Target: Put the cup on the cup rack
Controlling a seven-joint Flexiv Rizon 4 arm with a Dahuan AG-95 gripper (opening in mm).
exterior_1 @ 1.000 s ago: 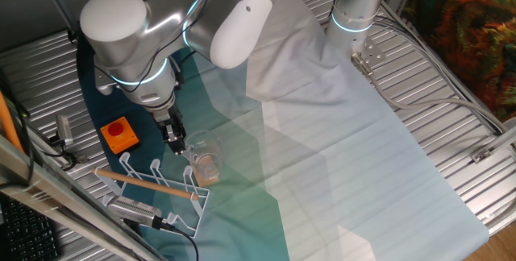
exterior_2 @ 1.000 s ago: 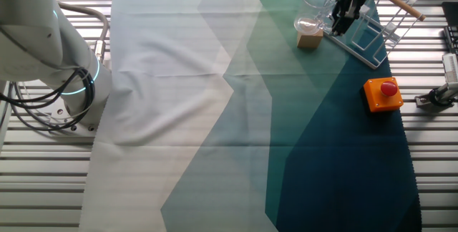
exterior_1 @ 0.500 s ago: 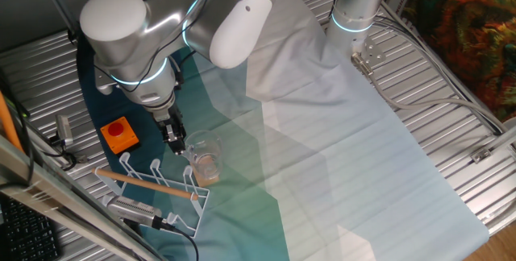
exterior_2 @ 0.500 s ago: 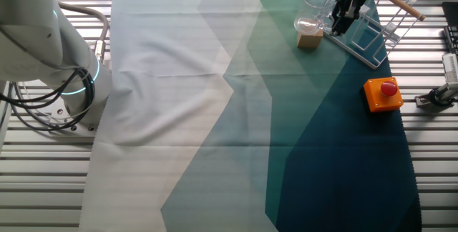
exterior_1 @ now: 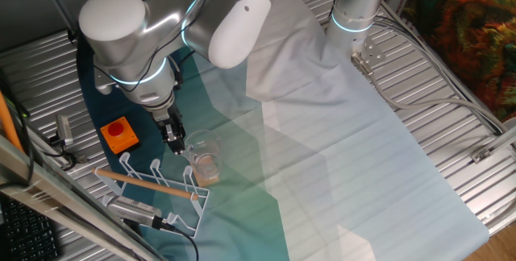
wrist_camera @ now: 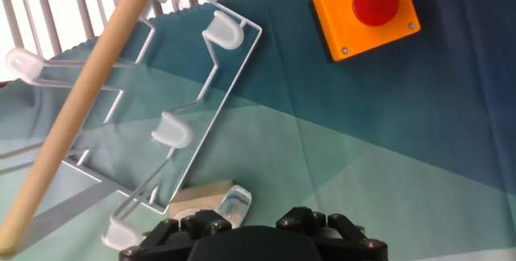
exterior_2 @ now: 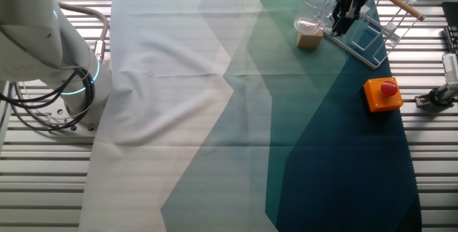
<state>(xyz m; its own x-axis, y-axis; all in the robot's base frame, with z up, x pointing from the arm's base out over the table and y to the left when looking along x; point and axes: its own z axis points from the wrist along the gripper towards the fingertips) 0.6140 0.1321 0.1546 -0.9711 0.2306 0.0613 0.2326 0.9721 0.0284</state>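
The clear cup (exterior_1: 203, 150) stands on a tan wooden block (exterior_1: 209, 172), right beside the white wire cup rack (exterior_1: 153, 182) with its wooden rod. It also shows in the other fixed view (exterior_2: 315, 1). My gripper (exterior_1: 174, 138) stands at the cup's rack-side edge with its jaws close together, pinching the clear wall or handle. In the hand view only a clear bit of the cup (wrist_camera: 230, 205) and the block (wrist_camera: 199, 196) show, just above the gripper's dark body. The rack (wrist_camera: 211, 108) fills the upper left of that view.
An orange box with a red button (exterior_1: 119, 134) sits on the cloth left of the gripper, also seen in the hand view (wrist_camera: 367, 15). A grey connector with a cable (exterior_1: 133, 209) lies in front of the rack. Metal slats surround the cloth.
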